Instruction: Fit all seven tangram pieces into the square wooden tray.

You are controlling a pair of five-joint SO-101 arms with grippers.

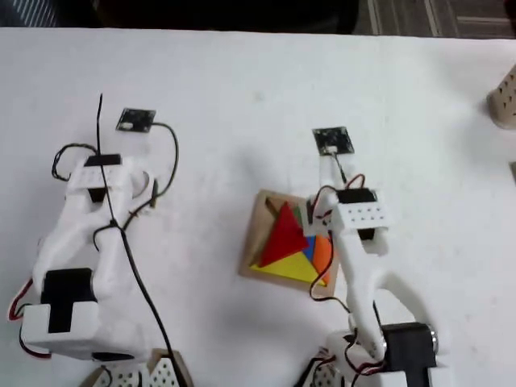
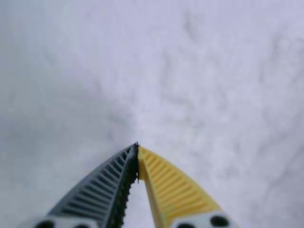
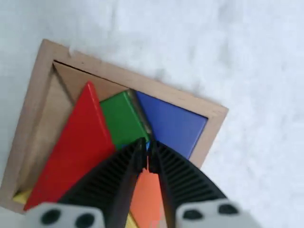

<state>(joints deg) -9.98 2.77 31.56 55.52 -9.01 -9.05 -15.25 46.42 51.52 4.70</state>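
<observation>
Two arms are sitting side by side on the white table [image 1: 226,89], the left arm [image 1: 81,242] on the left and the right arm [image 1: 363,250] right of centre. The square wooden tray [image 1: 256,230] is lying flat on the table just beyond the right arm's base, turned a little askew, and that arm's wrist is hanging over its right part.

Six coloured pieces are showing inside the tray. A large red triangle [image 3: 76,147] is taking up the middle with its apex pointing far. A green piece [image 3: 121,121] is lying against the red one's right edge, and a blue piece [image 3: 173,123] is sitting beside it toward the far right corner. A light blue piece and an orange piece [image 3: 147,194] are lying nearer, on the right, and a yellow piece [image 1: 294,268] is running along the near edge. Left of the red triangle the tray floor [image 3: 47,114] is showing as bare wood.

The right arm's fingers [image 3: 146,145] are pressing together with only a hairline slit between them and are gripping nothing. Their tips are pointing down at the spot where green, blue and orange meet; whether they are touching the pieces cannot be told.

The left arm's fingers [image 2: 137,147], one grey and one yellow, are closing tip to tip on nothing. They are sitting over bare table, well apart from the tray.

A small black board [image 1: 135,120] on a cable is lying beyond the left arm, and a second black board [image 1: 333,140] is lying just beyond the tray's far edge.
</observation>
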